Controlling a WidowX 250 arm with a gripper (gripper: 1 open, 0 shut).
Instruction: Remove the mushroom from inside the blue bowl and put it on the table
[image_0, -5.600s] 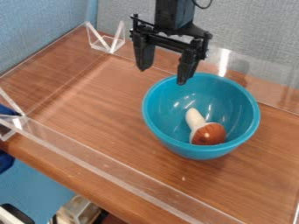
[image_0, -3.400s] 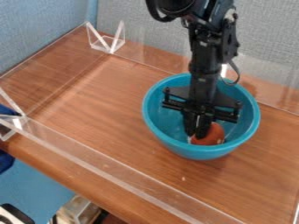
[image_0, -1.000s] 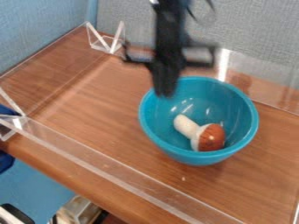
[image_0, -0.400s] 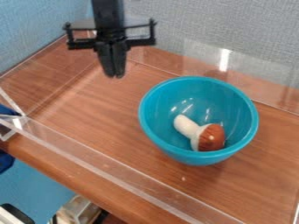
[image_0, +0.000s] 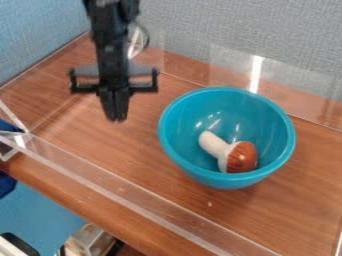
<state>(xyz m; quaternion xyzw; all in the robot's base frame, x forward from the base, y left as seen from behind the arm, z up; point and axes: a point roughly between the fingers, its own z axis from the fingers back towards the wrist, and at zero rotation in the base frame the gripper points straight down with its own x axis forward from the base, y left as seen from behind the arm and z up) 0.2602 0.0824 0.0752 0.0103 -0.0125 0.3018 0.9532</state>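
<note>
Reddish-brown wood-grain table (image_0: 94, 140) spanning the view, with low clear acrylic walls (image_0: 120, 215) along its edges. To the right, sitting upright on the wood, the turquoise blue bowl (image_0: 181, 140). Left of the bowl and apart from it, pointing straight down over bare tabletop, the dark gripper (image_0: 116, 112), fingers pressed together with nothing between them. Lying tilted inside the bowl toward its right side, the mushroom (image_0: 230, 152), cream stem pointing up-left, reddish-brown cap resting low against the inner wall.
</note>
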